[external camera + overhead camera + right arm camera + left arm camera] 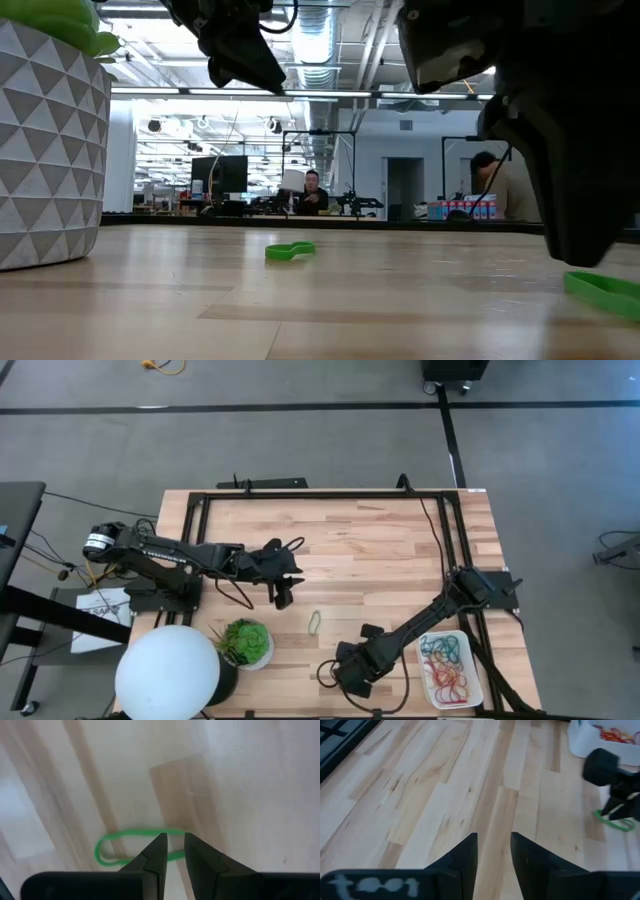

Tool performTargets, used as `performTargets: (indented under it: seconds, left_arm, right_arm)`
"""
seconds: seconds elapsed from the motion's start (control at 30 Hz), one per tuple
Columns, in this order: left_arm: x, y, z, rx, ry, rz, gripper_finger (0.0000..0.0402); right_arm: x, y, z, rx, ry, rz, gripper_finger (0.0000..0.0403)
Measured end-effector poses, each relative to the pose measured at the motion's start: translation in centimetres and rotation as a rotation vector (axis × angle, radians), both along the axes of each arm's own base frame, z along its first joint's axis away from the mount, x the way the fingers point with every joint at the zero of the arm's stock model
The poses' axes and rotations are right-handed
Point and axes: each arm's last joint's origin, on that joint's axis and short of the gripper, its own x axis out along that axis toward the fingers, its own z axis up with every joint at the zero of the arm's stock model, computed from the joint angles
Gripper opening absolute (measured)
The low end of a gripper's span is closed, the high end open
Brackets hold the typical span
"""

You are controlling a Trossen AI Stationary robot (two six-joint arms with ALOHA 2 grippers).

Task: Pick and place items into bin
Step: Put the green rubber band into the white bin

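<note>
A thin green rubber-band loop (134,844), a flattened oval, lay flat on the pale wooden plank table (370,550), at lower centre of the right wrist view with its near edge passing beneath the fingertips. The right gripper (173,846) hung directly over it, its two dark fingers parted by only a narrow gap and closed on nothing; whether the tips already touched the band could not be told. In the high view this gripper (347,672) sat at lower centre, just left of the small shallow white rectangular plastic bin (477,675), which already held a tangle of red, teal and yellow bands (446,660).

To do the step well, one strand of the loop should probably pass between the tips before they close, pressed lightly to the wood so that the thin rubber does not slip out; the band looked limp and likely to dangle, so a clear lift before carrying it right over the bin wall would be prudent.

A second pale green loop (315,622) lay near the middle of the frame, right of the green potted plant (246,642) and the large white round lamp (167,669). The left gripper (284,593) waited above the table at centre left, fingers slightly apart and empty, as the left wrist view confirmed.
</note>
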Motion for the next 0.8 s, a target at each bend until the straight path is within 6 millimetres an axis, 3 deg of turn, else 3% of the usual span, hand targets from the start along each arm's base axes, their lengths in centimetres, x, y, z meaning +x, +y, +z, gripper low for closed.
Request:
performTargets:
  seconds: [0.3,0.63,0.8]
  left_arm:
    - [0.1,-1.7,0.3,-0.005,-0.038,-0.06,0.0104]
    - [0.1,-2.1,0.4,-0.009,-0.052,-0.073,0.0104]
    - [0.3,-2.2,0.7,-0.025,-0.095,-0.098,0.0104]
  right_arm:
    - [-0.4,0.5,0.0,0.01,0.009,-0.03,0.0061]
    - [-0.4,0.4,0.0,-0.055,-0.036,-0.06,0.0061]
    - [-0.2,0.4,-1.3,-0.047,0.011,-0.078,0.0061]
